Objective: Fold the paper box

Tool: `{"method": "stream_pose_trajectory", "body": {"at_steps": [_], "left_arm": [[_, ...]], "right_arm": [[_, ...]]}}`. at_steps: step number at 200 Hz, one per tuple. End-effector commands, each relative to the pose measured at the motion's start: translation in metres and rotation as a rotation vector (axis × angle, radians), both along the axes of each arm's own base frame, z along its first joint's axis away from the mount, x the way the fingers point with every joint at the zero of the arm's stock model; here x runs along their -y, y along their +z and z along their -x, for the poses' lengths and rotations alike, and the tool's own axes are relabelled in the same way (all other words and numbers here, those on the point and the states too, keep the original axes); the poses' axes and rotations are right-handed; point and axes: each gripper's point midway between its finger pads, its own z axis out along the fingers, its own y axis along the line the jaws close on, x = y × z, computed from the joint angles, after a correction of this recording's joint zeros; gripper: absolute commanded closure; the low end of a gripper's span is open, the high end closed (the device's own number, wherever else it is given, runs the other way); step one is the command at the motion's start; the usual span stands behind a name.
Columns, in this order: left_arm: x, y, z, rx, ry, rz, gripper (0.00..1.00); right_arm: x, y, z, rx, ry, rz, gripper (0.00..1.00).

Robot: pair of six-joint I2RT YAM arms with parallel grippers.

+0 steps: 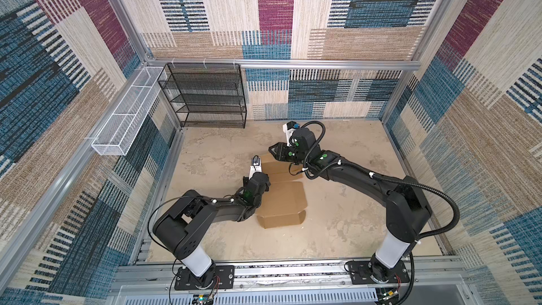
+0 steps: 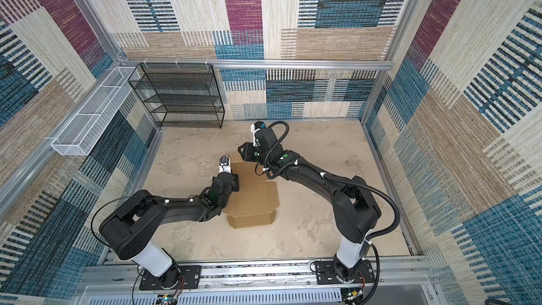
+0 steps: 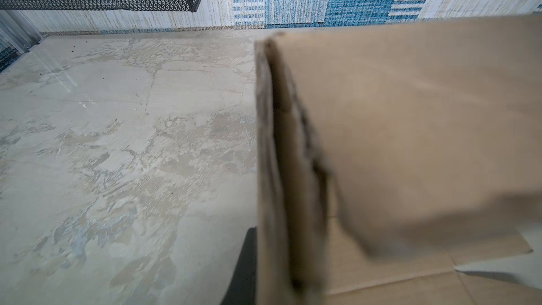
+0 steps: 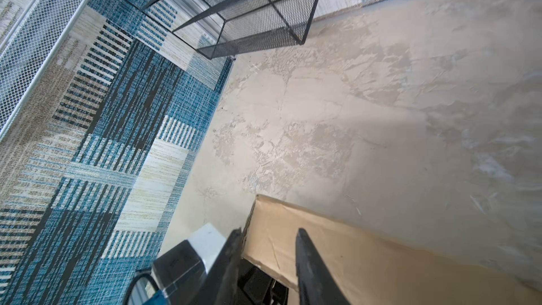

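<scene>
Erecting paper box [image 1: 283, 200] wall with left tool [image 1: 264, 186] clamped on it and right tool [image 4: 268, 236] parted; seemingly needing far flap folded next.

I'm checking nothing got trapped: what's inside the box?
In the left wrist view, only bare cardboard shows inside the box; its raised panel covers the rest.

1 paper box [image 1: 283, 200], 1 blk rack [image 1: 205, 95], 1 basket [image 1: 126, 112]
</scene>
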Motion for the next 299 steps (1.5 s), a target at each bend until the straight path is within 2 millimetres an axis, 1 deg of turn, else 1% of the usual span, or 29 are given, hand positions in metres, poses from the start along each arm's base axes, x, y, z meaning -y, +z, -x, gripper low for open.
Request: {"method": "stream_pose_trajectory", "body": {"at_steps": [1, 19, 30, 37, 56, 65, 71, 74, 85, 110, 145, 161, 190, 204, 223, 241, 263, 279, 299], "left_arm": [[0.000, 0.010, -0.001, 0.034, 0.005, 0.026, 1.00], [-0.001, 0.010, 0.001, 0.032, -0.003, 0.027, 1.00], [-0.002, 0.009, 0.003, 0.031, -0.007, 0.026, 1.00], [-0.002, 0.008, 0.004, 0.031, -0.009, 0.023, 1.00], [-0.004, 0.005, 0.007, 0.026, -0.014, 0.022, 1.00], [-0.005, 0.002, 0.009, 0.019, -0.015, 0.022, 1.00], [-0.005, 0.000, 0.010, 0.016, -0.015, 0.024, 1.00], [-0.005, -0.001, 0.010, 0.014, -0.017, 0.024, 1.00], [-0.005, -0.004, 0.012, 0.009, -0.020, 0.026, 1.00], [-0.004, -0.012, 0.014, -0.005, -0.036, 0.014, 1.00], [0.000, -0.016, 0.015, -0.009, -0.059, 0.015, 1.00], [0.001, -0.015, 0.015, -0.005, -0.064, 0.018, 1.00], [0.002, -0.014, 0.016, -0.003, -0.073, 0.018, 1.00], [0.003, -0.013, 0.016, -0.002, -0.077, 0.018, 1.00], [0.005, -0.011, 0.016, 0.003, -0.080, 0.021, 1.00], [0.007, -0.010, 0.016, 0.006, -0.085, 0.023, 1.00], [0.007, -0.007, 0.016, 0.010, -0.077, 0.023, 1.00], [0.003, -0.006, 0.016, 0.011, -0.054, 0.024, 1.00], [-0.004, -0.006, 0.017, 0.008, -0.021, 0.014, 1.00]], "right_arm": [[0.017, 0.016, 0.001, 0.064, -0.037, 0.069, 0.57], [0.029, 0.020, 0.007, 0.073, -0.041, 0.121, 0.48], [0.035, 0.019, 0.012, 0.067, -0.029, 0.136, 0.41], [0.039, 0.016, 0.015, 0.053, -0.016, 0.140, 0.36], [0.050, 0.001, 0.021, 0.010, -0.001, 0.155, 0.29], [0.055, -0.006, 0.023, -0.003, -0.005, 0.166, 0.27], [0.058, -0.009, 0.024, -0.006, -0.007, 0.170, 0.25], [0.058, -0.007, 0.024, 0.000, -0.007, 0.166, 0.24], [0.063, -0.014, 0.027, -0.007, -0.010, 0.167, 0.22], [0.070, -0.029, 0.029, -0.022, -0.021, 0.172, 0.20], [0.063, -0.044, 0.028, -0.051, 0.004, 0.156, 0.18], [0.059, -0.045, 0.025, -0.049, 0.014, 0.139, 0.18], [0.043, -0.046, 0.020, -0.064, 0.057, 0.103, 0.18], [0.037, -0.043, 0.019, -0.063, 0.076, 0.074, 0.18], [0.028, -0.039, 0.021, -0.065, 0.108, 0.032, 0.18], [0.025, -0.038, 0.022, -0.067, 0.114, 0.018, 0.18], [0.030, -0.038, 0.024, -0.063, 0.092, 0.029, 0.18], [0.041, -0.037, 0.026, -0.052, 0.052, 0.050, 0.18], [0.059, -0.036, 0.034, -0.042, 0.002, 0.082, 0.18]]}}
